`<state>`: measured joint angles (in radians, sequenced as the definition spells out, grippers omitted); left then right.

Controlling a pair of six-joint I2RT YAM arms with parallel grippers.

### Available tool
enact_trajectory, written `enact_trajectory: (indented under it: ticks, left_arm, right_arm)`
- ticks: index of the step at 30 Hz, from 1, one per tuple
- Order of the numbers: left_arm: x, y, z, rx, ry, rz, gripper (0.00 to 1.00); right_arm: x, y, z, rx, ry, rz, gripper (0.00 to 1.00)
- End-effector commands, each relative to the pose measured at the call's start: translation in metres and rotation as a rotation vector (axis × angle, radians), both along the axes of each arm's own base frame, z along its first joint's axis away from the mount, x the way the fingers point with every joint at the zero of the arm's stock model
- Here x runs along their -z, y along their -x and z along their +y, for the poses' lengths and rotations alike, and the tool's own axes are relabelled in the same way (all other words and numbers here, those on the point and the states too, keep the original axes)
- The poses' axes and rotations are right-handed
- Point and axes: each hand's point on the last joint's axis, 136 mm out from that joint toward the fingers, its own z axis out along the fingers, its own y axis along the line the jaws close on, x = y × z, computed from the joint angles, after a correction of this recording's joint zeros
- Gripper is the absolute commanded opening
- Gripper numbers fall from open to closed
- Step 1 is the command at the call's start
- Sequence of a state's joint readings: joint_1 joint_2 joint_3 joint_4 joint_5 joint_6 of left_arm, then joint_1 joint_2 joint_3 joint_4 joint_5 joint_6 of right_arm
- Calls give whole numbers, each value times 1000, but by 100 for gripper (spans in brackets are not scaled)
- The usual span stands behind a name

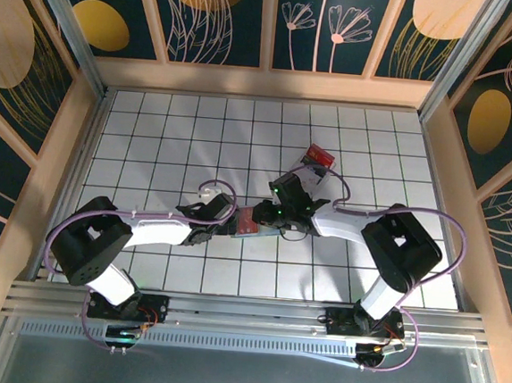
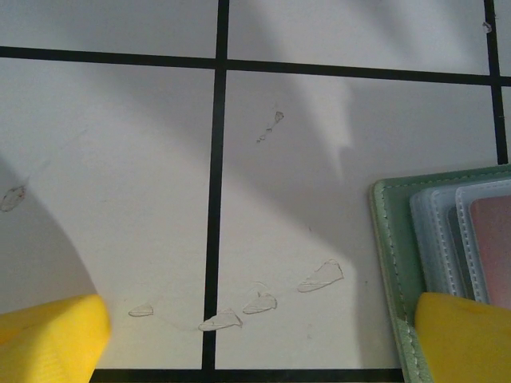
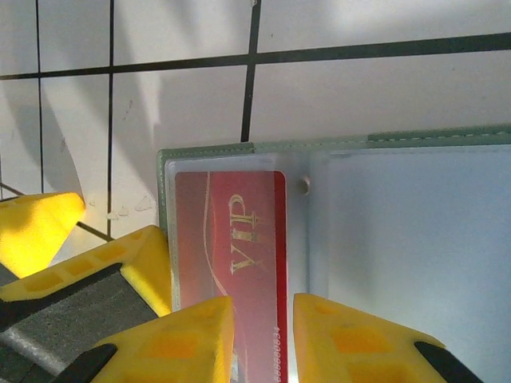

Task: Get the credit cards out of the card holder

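Card holder (image 3: 399, 263), open, mid-tabletop (image 2: 120, 159): red card (image 3: 231, 239) in its pocket, none out. I read left claw (image 2: 255, 343) wide apart at the holder's left edge, right claw (image 3: 262, 313) narrowly apart over the card.

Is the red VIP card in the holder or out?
In. Red card lies behind the clear sleeve of the card holder, right fingers at its end.

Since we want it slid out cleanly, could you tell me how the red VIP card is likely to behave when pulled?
The red VIP card looks thin, flat and glossy, so probably stiff, light and slippery. It sits in a clear sleeve of the card holder, which may grip it; the holder might slide along.
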<state>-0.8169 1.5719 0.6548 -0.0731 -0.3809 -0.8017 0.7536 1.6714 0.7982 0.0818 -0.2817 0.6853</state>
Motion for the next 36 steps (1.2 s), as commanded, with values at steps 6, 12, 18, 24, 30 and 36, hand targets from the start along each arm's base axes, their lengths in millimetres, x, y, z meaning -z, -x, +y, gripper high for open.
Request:
enact_trajectory:
  ticks: [6, 12, 18, 24, 30, 36]
  left_arm:
    - [11, -4, 15, -29, -60, 22, 99]
    - [14, -2, 16, -26, -66, 33, 99]
    - [14, -2, 18, -30, -69, 33, 99]
    - [14, -2, 20, -34, -79, 33, 99]
    - [14, -2, 20, -36, -82, 36, 99]
    - [14, -1, 19, -36, -79, 37, 99]
  right_arm:
    - [4, -4, 8, 23, -44, 27, 21]
    - [6, -1, 14, 11, -82, 50, 21]
    - [6, -2, 9, 32, -64, 48, 20]
    - [-1, -3, -3, 63, -33, 17, 21]
    - [5, 0, -8, 79, -23, 30, 21]
    - [12, 2, -3, 68, -44, 51, 22]
